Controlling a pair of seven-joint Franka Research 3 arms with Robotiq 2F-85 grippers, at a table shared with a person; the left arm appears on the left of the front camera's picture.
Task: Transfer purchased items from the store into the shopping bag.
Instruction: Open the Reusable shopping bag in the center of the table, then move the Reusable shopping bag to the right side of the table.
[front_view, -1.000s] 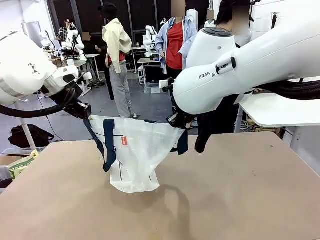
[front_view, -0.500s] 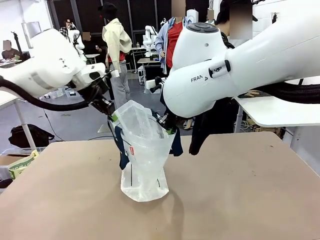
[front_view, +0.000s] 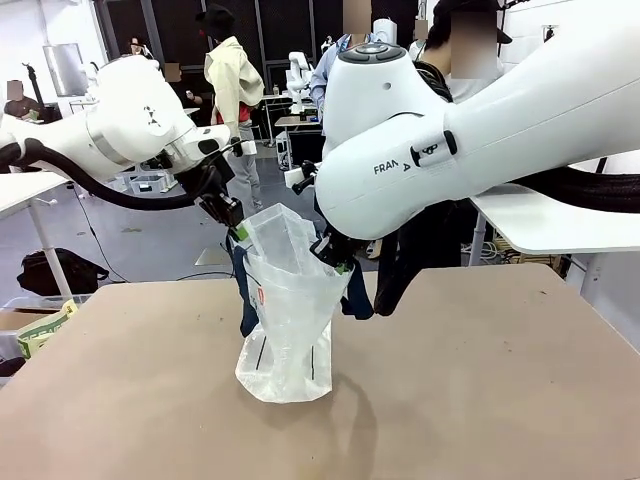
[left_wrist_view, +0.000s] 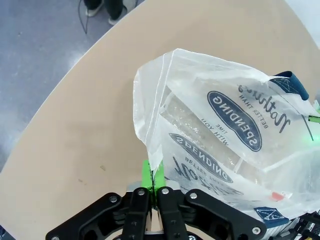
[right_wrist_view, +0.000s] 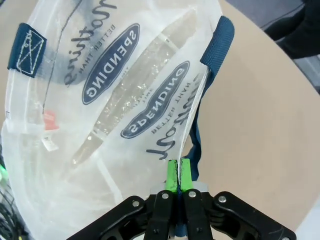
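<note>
Both arms have drawn together. The clear shopping bag (front_view: 285, 330), stretched wide a second ago, now stands narrow with its base on the table (front_view: 480, 380). The left gripper (front_view: 238, 232) and right gripper (front_view: 336, 260) each stay clenched on opposite rim edges. The mouth is now held open for loading.

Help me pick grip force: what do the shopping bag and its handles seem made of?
The shopping bag looks like thin clear plastic film, glossy: it creases sharply and the far side's print shows through. The handles look like navy woven webbing, probably fabric, matte, with a stitched cross patch.
</note>
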